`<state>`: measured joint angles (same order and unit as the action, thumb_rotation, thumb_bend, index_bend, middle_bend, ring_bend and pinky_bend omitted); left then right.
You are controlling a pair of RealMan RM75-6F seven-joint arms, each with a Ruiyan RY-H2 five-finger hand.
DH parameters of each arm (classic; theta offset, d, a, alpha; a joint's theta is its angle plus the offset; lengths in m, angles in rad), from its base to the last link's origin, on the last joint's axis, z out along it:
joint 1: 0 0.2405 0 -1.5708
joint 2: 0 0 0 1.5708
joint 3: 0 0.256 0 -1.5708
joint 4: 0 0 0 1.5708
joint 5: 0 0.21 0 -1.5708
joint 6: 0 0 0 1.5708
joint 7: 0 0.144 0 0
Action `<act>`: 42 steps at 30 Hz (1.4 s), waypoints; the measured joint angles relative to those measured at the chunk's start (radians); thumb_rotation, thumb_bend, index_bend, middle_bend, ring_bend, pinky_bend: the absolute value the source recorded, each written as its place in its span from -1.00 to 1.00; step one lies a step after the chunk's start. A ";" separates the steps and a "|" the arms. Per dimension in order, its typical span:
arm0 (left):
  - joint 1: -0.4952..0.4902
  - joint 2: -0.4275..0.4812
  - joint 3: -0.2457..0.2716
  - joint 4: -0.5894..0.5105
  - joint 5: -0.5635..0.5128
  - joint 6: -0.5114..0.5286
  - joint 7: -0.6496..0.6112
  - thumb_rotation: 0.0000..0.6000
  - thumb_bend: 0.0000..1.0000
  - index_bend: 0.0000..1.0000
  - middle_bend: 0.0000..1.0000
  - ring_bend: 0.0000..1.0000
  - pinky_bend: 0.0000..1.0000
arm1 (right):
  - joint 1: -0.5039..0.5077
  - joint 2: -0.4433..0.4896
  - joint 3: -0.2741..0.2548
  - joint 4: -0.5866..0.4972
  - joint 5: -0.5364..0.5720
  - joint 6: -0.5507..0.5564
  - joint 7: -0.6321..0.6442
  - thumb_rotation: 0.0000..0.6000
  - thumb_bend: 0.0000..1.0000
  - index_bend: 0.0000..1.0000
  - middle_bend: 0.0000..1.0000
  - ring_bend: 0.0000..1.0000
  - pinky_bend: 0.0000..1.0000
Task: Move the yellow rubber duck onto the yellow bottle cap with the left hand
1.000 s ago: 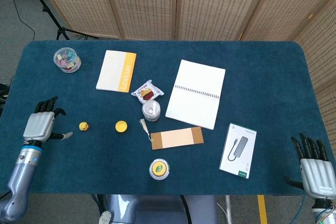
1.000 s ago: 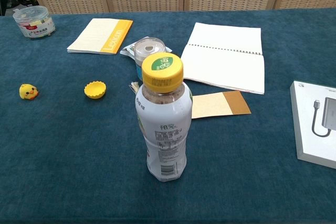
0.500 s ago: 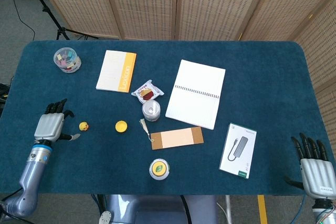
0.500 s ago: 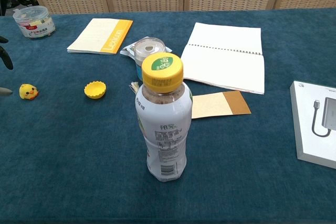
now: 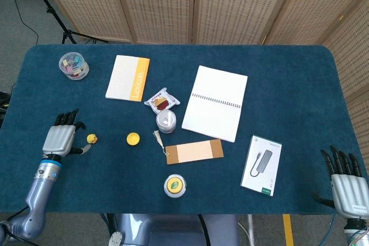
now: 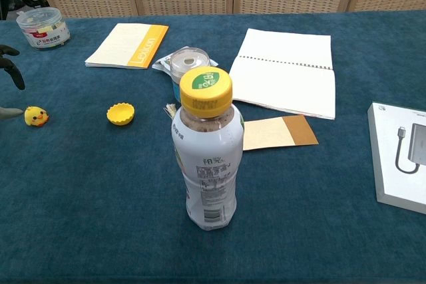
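Observation:
The small yellow rubber duck (image 5: pixel 91 139) (image 6: pixel 36 116) sits on the blue table, left of the upturned yellow bottle cap (image 5: pixel 133 138) (image 6: pixel 120 113). My left hand (image 5: pixel 61 136) lies just left of the duck, fingers spread and empty, its thumb tip (image 6: pixel 12 112) nearly touching the duck. Only its fingertips show at the left edge of the chest view. My right hand (image 5: pixel 345 180) hovers above the table's near right corner, fingers apart, holding nothing.
A capped drink bottle (image 6: pixel 206 155) stands near the front middle. A can (image 5: pixel 166 121), snack packet (image 5: pixel 162 100), paper tag (image 5: pixel 194 151), open notebook (image 5: pixel 215 103), yellow-edged booklet (image 5: pixel 128 77), clip tub (image 5: pixel 74 65) and boxed adapter (image 5: pixel 262 165) lie around.
My left hand has slid right across the table toward the duck, closing from a clear gap to almost touching it. The duck, cap and right hand have not moved.

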<state>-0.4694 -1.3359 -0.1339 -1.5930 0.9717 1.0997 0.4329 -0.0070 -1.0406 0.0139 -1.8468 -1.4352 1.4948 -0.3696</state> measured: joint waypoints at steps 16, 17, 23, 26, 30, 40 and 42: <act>-0.006 -0.039 0.026 0.055 -0.003 0.011 0.038 0.40 -0.47 -0.23 -1.00 -1.00 -1.00 | 0.000 -0.001 0.000 0.001 -0.001 -0.001 0.000 1.00 -1.00 -1.00 -1.00 -1.00 -1.00; -0.007 -0.041 0.025 0.059 -0.004 0.011 0.039 0.40 -0.48 -0.23 -1.00 -1.00 -1.00 | 0.000 -0.001 0.000 0.001 -0.001 0.000 0.001 1.00 -1.00 -1.00 -1.00 -1.00 -1.00; -0.010 -0.063 0.024 0.081 -0.011 0.012 0.041 0.40 -0.48 -0.23 -1.00 -1.00 -1.00 | -0.001 0.000 0.000 0.000 -0.001 0.000 0.002 1.00 -1.00 -1.00 -1.00 -1.00 -1.00; -0.010 -0.079 0.027 0.092 -0.014 0.014 0.049 0.40 -0.48 -0.21 -1.00 -1.00 -1.00 | -0.001 0.001 0.000 0.000 -0.001 0.000 0.003 1.00 -1.00 -1.00 -1.00 -1.00 -1.00; -0.011 -0.097 0.025 0.106 -0.017 0.019 0.051 0.39 -0.48 -0.19 -1.00 -1.00 -1.00 | -0.002 0.001 0.001 0.000 -0.002 0.001 0.003 1.00 -1.00 -1.00 -1.00 -1.00 -1.00; -0.020 -0.136 0.016 0.147 -0.018 0.018 0.055 0.39 -0.48 -0.17 -1.00 -1.00 -1.00 | -0.002 0.002 0.001 0.000 -0.003 0.002 0.007 1.00 -1.00 -1.00 -1.00 -1.00 -1.00; -0.021 -0.144 0.015 0.157 -0.018 0.018 0.055 0.39 -0.48 -0.17 -1.00 -1.00 -1.00 | -0.002 0.003 0.001 0.000 -0.003 0.002 0.009 1.00 -1.00 -1.00 -1.00 -1.00 -1.00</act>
<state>-0.4909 -1.4804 -0.1188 -1.4359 0.9539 1.1182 0.4884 -0.0093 -1.0377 0.0150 -1.8466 -1.4385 1.4967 -0.3609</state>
